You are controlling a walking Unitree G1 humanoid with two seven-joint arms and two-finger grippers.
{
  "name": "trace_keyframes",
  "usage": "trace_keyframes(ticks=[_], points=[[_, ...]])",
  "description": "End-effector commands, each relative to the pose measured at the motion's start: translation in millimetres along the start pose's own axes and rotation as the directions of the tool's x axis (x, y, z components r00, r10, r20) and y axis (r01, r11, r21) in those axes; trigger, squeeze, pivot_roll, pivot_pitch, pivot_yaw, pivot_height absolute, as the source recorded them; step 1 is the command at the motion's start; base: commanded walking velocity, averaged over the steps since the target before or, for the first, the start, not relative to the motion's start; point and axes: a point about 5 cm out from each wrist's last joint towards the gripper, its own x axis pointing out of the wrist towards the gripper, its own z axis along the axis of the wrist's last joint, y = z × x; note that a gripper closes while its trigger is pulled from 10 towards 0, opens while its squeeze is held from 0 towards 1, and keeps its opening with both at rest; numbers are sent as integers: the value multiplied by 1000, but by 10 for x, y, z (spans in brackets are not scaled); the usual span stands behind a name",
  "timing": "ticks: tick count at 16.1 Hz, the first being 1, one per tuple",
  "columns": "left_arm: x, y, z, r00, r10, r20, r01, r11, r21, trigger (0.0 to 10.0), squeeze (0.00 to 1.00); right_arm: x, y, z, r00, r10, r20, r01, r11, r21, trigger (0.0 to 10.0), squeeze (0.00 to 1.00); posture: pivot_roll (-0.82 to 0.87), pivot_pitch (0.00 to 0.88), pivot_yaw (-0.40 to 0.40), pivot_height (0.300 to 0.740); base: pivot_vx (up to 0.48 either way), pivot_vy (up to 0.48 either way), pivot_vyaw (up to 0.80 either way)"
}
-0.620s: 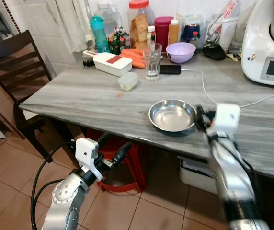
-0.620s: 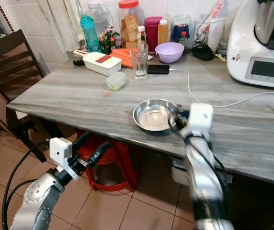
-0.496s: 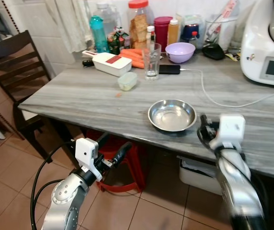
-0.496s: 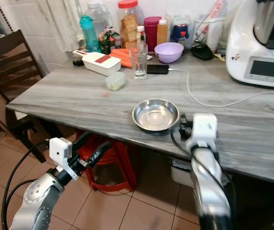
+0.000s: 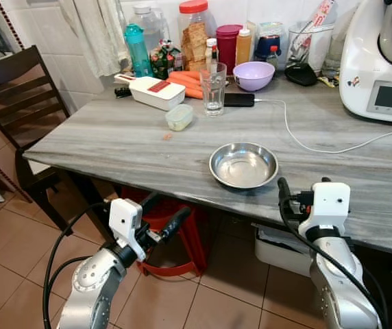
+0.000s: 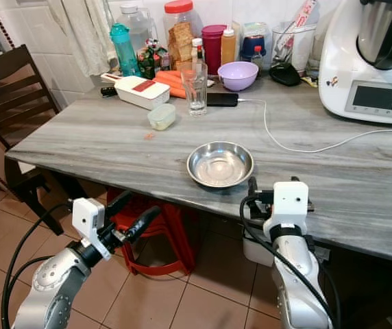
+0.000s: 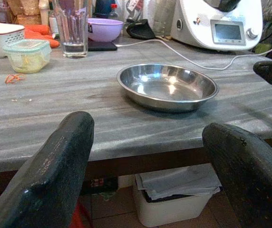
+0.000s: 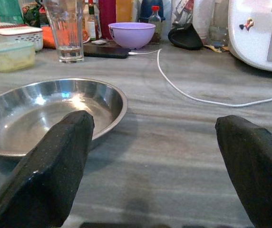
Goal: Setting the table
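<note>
A shallow steel bowl (image 5: 244, 165) rests empty on the grey marble-look table (image 5: 114, 140), close to its near edge. My right gripper (image 5: 299, 195) hangs open just off that edge, to the right of the bowl and slightly above tabletop height, touching nothing. Seen from the right wrist, the bowl (image 8: 45, 114) lies ahead toward one finger, with both fingers (image 8: 50, 166) spread wide. My left gripper (image 5: 163, 212) is open in front of the table, slightly above tabletop height, holding nothing. The left wrist view looks across the tabletop at the bowl (image 7: 167, 86).
Behind the bowl stand a drinking glass (image 5: 214, 88), a small lidded container (image 5: 181, 116), a purple bowl (image 5: 254, 75), a phone (image 5: 238, 99) with a white cable (image 5: 299, 137), and jars and bottles. A white kitchen machine (image 5: 381, 62) is at right, a dark chair (image 5: 18, 96) at left, a red stool (image 5: 172, 240) underneath.
My right gripper has drawn back from the bowl's right rim to just off the table's near edge. The bowl stayed put and the left arm has not moved.
</note>
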Motion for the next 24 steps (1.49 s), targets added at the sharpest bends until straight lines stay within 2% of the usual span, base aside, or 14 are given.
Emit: trace_keyframes(ticks=[1,2,3,4,7,9,10,11,13,14,17,18,24], points=[[-25,46,-10,1000,28,-14,-27,999,19,10000,0,4,43,72,1000,12,16,-13,999,46,10000,1000,-115,0,133,740,0,0,0],[-33,73,-1,997,73,-2,-73,997,28,10000,0,11,28,79,1000,-9,8,8,997,79,10000,671,-114,0,132,740,0,0,0],[-37,99,7,993,115,5,-115,993,32,10000,0,11,10,79,1000,-29,-2,29,994,109,10000,0,-110,0,129,740,0,0,0],[-33,138,18,986,167,12,-167,985,40,10000,0,4,-13,77,999,-50,-14,51,990,130,10000,0,-109,0,128,740,0,0,0],[-14,216,5,967,253,-7,-252,965,78,10000,0,4,-14,54,998,-58,-18,60,993,105,10000,0,-108,0,128,740,0,0,0],[-3,244,9,960,278,-4,-277,957,91,10000,0,4,-4,51,999,-52,-16,53,993,102,10000,0,-108,0,129,740,0,0,0],[4,329,29,931,365,5,-363,925,109,10000,0,0,3,65,996,-82,22,80,995,63,10000,0,-111,0,131,740,0,0,0],[5,350,42,921,389,14,-388,915,113,10000,0,-3,4,59,995,-95,23,94,995,29,10000,0,-113,0,133,740,0,0,0],[7,395,61,896,444,23,-444,888,120,10000,0,-44,46,57,999,-41,-8,42,991,124,10000,0,-115,0,134,740,0,0,0],[4,418,65,881,473,25,-472,873,124,10000,0,-62,50,72,999,-38,7,37,992,122,10000,0,-116,0,133,740,0,0,0],[29,421,57,870,492,24,-490,862,126,10000,0,-79,64,114,998,-41,46,34,991,128,10000,0,-119,0,133,740,0,0,0],[36,415,54,871,490,24,-489,863,125,10000,0,-72,63,118,998,-37,47,32,993,110,10000,0,-120,0,132,740,0,0,0],[69,395,44,866,499,19,-497,857,136,10000,0,-44,28,109,999,-39,29,35,990,135,10000,0,-121,0,128,740,0,0,0]])
